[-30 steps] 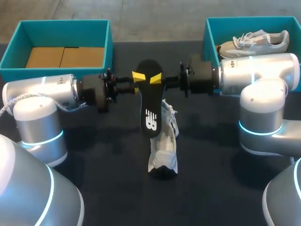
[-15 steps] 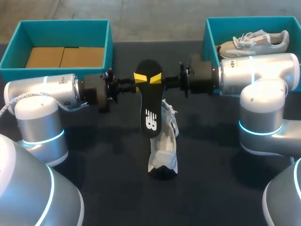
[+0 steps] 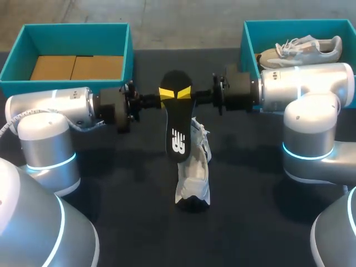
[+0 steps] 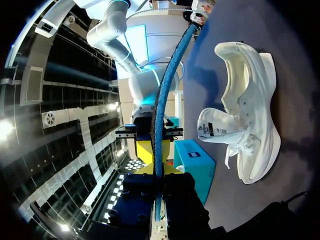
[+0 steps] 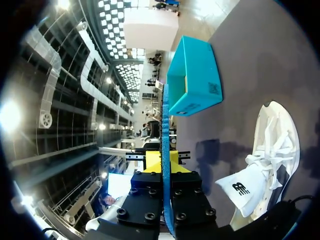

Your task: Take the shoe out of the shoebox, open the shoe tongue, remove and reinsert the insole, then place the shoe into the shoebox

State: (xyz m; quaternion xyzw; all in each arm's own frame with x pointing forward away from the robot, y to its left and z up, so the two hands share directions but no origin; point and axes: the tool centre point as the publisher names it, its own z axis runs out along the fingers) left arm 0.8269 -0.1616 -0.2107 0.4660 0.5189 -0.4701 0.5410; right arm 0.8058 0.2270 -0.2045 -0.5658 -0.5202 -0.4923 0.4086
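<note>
A black insole is held roughly flat in the air over the table's middle, its toe end toward the far side. My left gripper and right gripper meet at that far end from opposite sides, each shut on it. In the left wrist view the insole runs edge-on as a blue strip between my left gripper's fingers. The right wrist view shows the insole the same way in my right gripper. The white shoe lies on the dark table below, tongue pulled open.
A teal shoebox at the far left holds brown cardboard. A second teal shoebox at the far right holds another pale shoe. Both arms span the table's width just in front of the boxes.
My left gripper's yellow tips have drawn together onto the insole. The insole, the shoe and the right arm have stayed where they were.
</note>
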